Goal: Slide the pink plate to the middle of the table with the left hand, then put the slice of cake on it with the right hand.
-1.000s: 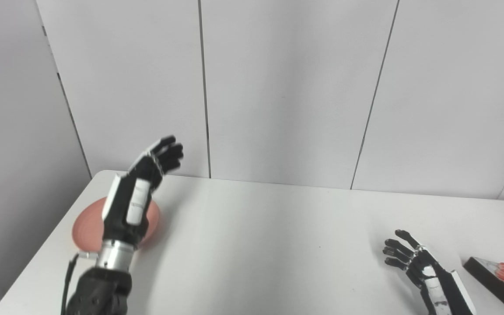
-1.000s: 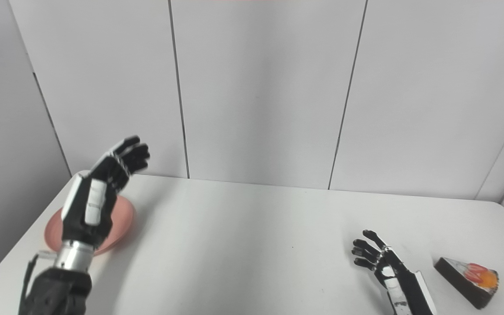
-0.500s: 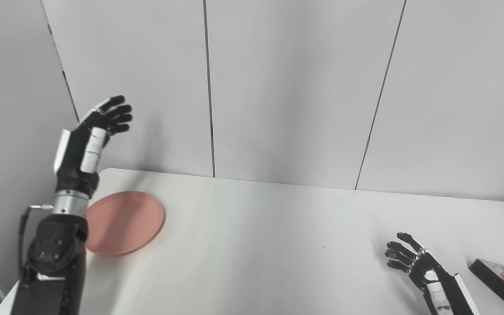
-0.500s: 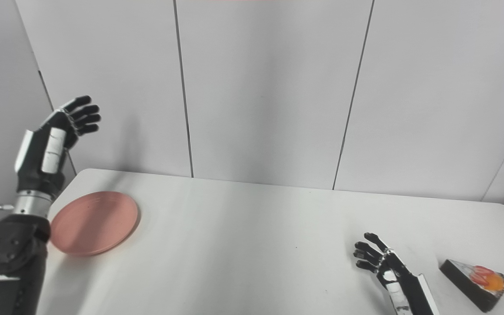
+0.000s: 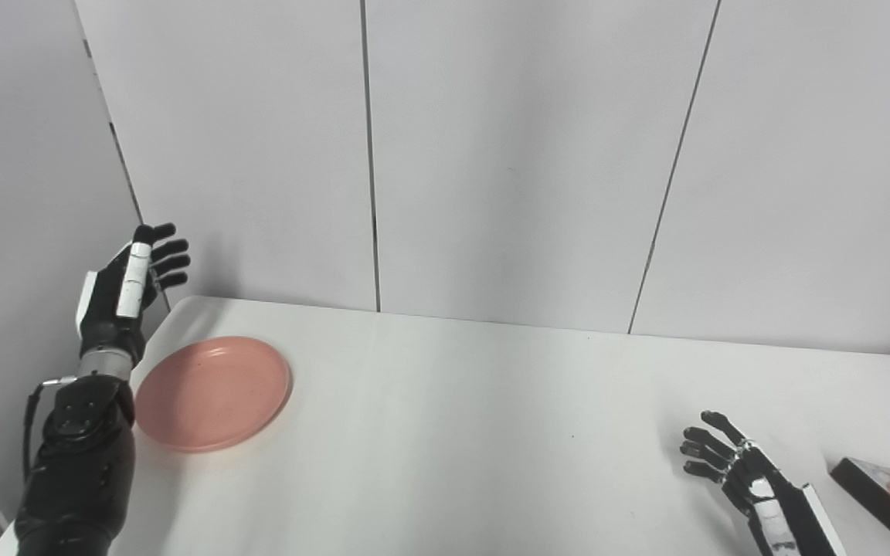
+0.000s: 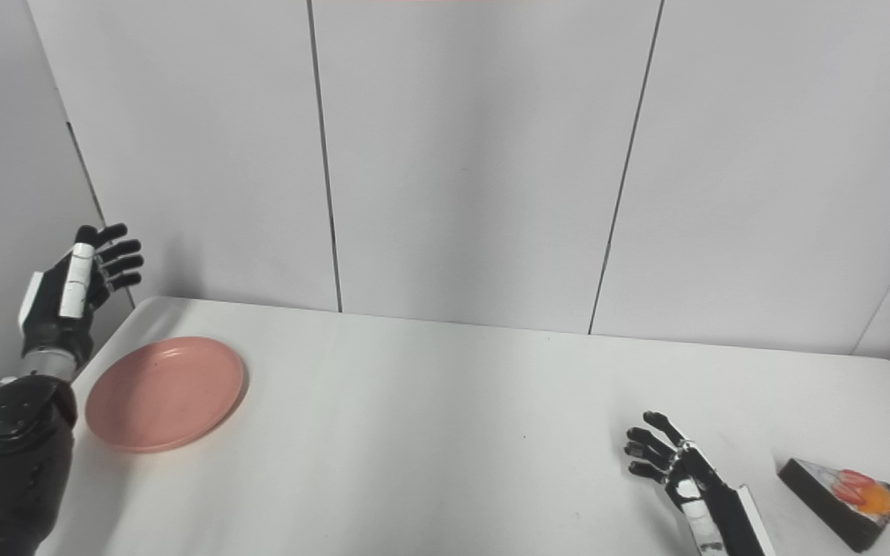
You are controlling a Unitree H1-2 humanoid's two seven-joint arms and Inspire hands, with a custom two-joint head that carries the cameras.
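Left hand point(image 5: 127, 282), open and empty, has swung outboard of the round pink plate point(image 5: 212, 391); sliding not yet begun.

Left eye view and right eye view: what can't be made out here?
- Slice of cake: cut off by the right edge in the left eye view; whole in the right eye view.
- Right hand: palm faces away, wrist cut by the bottom edge.
- Left hand: seen from the back; palm hidden.
- Pink plate: underside hidden.

Pink plate point(image 5: 212, 392), white table point(image 5: 453, 432), dark cake point(image 6: 837, 500) w/ red-orange top.
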